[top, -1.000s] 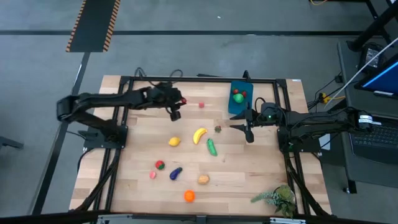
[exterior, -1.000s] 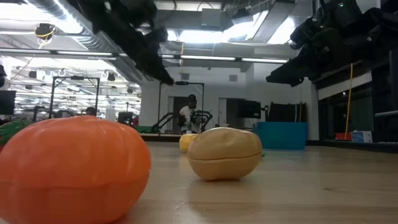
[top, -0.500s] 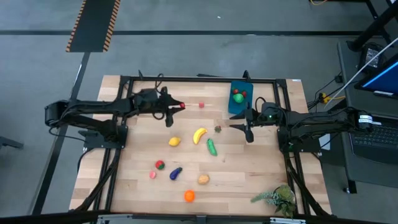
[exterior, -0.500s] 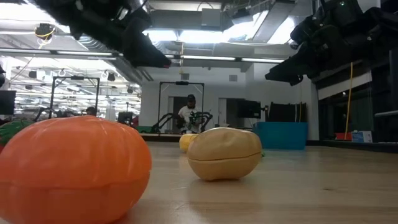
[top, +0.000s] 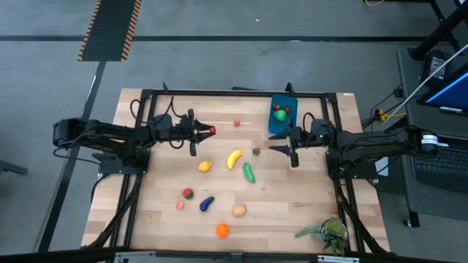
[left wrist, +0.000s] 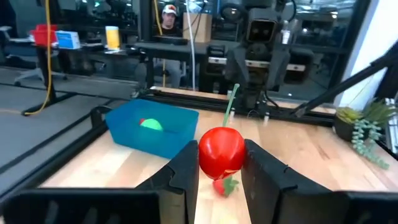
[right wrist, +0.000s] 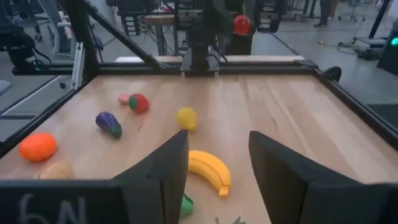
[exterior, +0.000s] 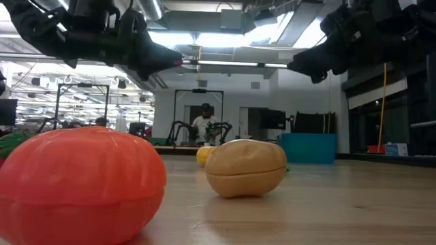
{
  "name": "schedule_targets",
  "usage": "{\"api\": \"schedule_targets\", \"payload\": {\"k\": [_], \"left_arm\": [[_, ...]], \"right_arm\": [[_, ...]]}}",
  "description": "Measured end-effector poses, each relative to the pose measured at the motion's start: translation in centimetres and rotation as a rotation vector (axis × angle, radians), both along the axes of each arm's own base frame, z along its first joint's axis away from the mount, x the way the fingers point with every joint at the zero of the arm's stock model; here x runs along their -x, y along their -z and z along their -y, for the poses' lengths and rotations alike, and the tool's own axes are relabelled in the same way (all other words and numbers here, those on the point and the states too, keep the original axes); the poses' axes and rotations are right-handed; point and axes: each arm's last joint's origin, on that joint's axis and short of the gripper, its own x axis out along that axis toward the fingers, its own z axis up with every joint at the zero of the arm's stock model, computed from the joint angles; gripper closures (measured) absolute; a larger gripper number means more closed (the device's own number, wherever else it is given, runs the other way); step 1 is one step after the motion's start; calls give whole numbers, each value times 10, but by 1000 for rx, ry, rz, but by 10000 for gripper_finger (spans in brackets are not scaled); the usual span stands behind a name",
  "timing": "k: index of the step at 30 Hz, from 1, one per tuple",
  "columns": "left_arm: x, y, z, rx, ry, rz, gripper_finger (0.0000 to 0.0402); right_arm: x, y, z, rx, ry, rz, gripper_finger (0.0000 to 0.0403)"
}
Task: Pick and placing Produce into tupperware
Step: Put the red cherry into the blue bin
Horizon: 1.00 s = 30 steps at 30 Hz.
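My left gripper (top: 207, 131) (left wrist: 220, 163) hovers over the far-left part of the table, pointing toward the table's right, and is shut on a round red produce piece (left wrist: 221, 151) with a green stalk. The blue tupperware (top: 281, 115) (left wrist: 152, 132) stands at the far edge with a green and a red piece inside. My right gripper (top: 275, 148) (right wrist: 217, 146) is open in the air just near of the tupperware, pointing left, to the right of the banana (top: 234, 158) (right wrist: 210, 170) and the cucumber (top: 249, 172). Other produce lies on its side on the boards. My left gripper pinches the red piece by its round sides (left wrist: 203, 155) between the two fingers, coming level from the table's left. The piece is lifted clear of the table; its green stalk sticks up past the fingers.
A lemon (top: 205, 166), a small red cube (top: 237, 123), a red-green piece (top: 187, 193), a pink piece (top: 179, 205), an eggplant (top: 207, 204), a potato (top: 239, 210) and an orange piece (top: 222, 230) lie scattered. A leafy sprig (top: 325, 232) lies at the near right corner. A black frame borders the table.
My left arm has drawn back toward the table's left edge, and its gripper has tipped from pointing down to lying about level, pointing right. It has kept the red piece, which stays lifted at nearly the same spot.
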Motion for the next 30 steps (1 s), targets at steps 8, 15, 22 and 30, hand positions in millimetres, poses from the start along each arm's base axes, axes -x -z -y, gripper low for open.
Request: {"api": "schedule_targets", "payload": {"k": [8,15,22,30], "left_arm": [[-13,6,6,-18,41,55,313],[-30,16,6,-27,57,133,313],[-67,15,4,-9,124,123,313],[-102,15,-2,-30,170,122,313]], "right_arm": [[-10,1,2,14,0,66,232],[-21,5,4,19,0,127,232],[-30,9,6,11,1,164,232],[-42,11,9,37,0,142,232]]}}
